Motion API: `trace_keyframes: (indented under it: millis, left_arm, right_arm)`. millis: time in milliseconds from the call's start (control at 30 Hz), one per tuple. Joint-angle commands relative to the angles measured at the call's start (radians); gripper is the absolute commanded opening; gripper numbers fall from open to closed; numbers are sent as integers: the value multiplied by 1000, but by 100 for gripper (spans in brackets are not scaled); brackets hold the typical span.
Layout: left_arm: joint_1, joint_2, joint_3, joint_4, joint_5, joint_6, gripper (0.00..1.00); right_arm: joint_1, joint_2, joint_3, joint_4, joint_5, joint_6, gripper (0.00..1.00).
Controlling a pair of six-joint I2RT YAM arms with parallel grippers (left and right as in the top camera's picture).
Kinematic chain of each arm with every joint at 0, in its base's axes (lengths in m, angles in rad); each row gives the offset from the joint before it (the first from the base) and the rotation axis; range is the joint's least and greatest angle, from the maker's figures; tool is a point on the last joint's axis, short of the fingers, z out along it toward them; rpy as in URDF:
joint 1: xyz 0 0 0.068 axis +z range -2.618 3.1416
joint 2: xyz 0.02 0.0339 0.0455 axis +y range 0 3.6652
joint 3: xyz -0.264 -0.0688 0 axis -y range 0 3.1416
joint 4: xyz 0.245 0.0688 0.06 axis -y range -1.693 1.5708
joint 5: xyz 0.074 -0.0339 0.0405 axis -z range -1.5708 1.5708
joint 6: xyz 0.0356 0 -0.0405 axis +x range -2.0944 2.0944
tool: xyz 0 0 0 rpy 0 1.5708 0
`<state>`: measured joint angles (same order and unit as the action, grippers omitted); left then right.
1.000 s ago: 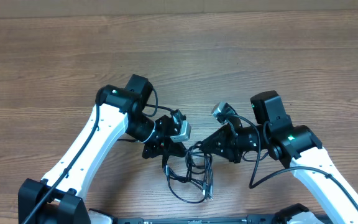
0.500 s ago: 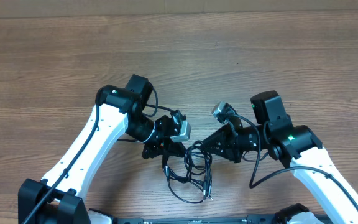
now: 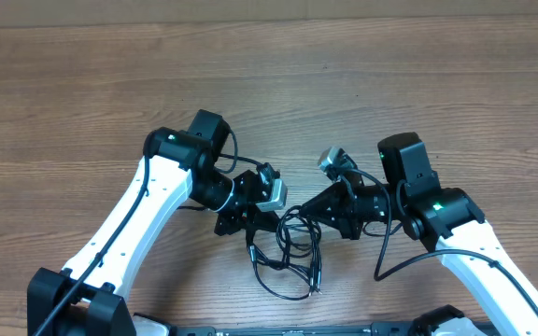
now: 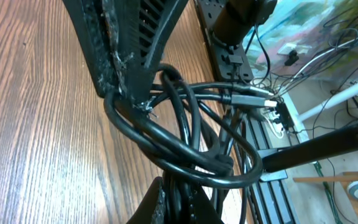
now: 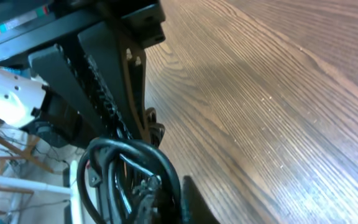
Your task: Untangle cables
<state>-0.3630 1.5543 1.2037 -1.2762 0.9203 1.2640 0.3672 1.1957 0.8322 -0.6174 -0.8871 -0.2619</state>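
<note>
- Cables (image 3: 292, 250) hang in the air above the bench (image 3: 390, 75), near its front edge, as one knot of black loops strung between the two arms, with slack loops and a loose end trailing toward the front
- Judged from that, little is done: the loops cross and overlap one another and no strand lies apart on its own, so nearly all the separating is left
- Left tool (image 3: 253, 224) looks clamped on the left side of the knot and right tool (image 3: 309, 217) on the right side, the two near each other with the bundle between
- Overhead gives the whole layout and the trailing loops, but the arms' own bodies mostly hide the tips there
- Left wrist view adds what overhead cannot: several strands coiled round a dark finger (image 4: 126, 50), and a silver plug (image 4: 252, 98) lying across the loops
- Right wrist view shows a tight loop pressed beside its own finger (image 5: 107, 81), bare wood grain beyond, and no plug in sight
</note>
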Motion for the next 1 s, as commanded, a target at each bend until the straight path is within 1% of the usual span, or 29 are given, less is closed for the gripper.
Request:
trace_keyframes:
  millis: [0, 100, 133, 167, 200, 233, 267, 300, 333, 433, 567, 700, 733, 767, 800, 833, 867, 967]
  left_arm:
    - [-5, -5, 2, -10, 101, 82, 4]
    - [-5, -5, 2, -5, 101, 82, 4]
    - [-5, -4, 2, -5, 101, 82, 4]
    - [-5, -5, 2, -5, 101, 82, 4]
    - [-5, -5, 2, -5, 101, 82, 4]
    - [-5, -4, 2, -5, 101, 82, 4]
    - [-5, -5, 2, -5, 101, 82, 4]
    - [-5, -5, 2, -3, 101, 82, 4]
    - [-5, -5, 2, -2, 102, 82, 4]
    - [-5, -4, 2, 0, 104, 82, 4]
    - [-5, -5, 2, 6, 144, 83, 4]
    - [-5, -4, 2, 25, 154, 82, 4]
    - [-5, -4, 2, 27, 154, 82, 4]
    - [-5, -5, 2, 27, 154, 82, 4]
    - [-5, -5, 2, 27, 154, 82, 4]
    - [-5, -4, 2, 27, 154, 82, 4]
    - [-5, -4, 2, 28, 154, 82, 4]
    - [-5, -4, 2, 41, 154, 82, 4]
  right_arm:
    - [-6, 0, 24, 14, 45, -1, 4]
    - [-6, 0, 24, 15, 45, -1, 5]
    - [-6, 0, 24, 14, 45, -1, 32]
    - [-6, 0, 24, 14, 45, -1, 52]
    - [-6, 0, 24, 14, 43, -1, 70]
    - [-6, 0, 24, 14, 39, -1, 80]
    - [-6, 0, 24, 18, 29, -1, 88]
    - [-6, 0, 24, 19, 20, -1, 94]
    - [-6, 0, 24, 22, 10, -1, 97]
    - [-6, 0, 24, 32, -5, -1, 98]
    - [-6, 0, 24, 61, -17, -1, 97]
    - [-6, 0, 24, 90, -87, -1, 95]
    - [-6, 0, 24, 91, -87, -2, 92]
    - [-6, 0, 24, 92, -87, -2, 86]
    - [-6, 0, 24, 92, -87, -2, 76]
    - [-6, 0, 24, 92, -87, -2, 60]
    - [-6, 0, 24, 92, -88, -1, 56]
    - [-6, 0, 24, 88, -110, -2, 57]
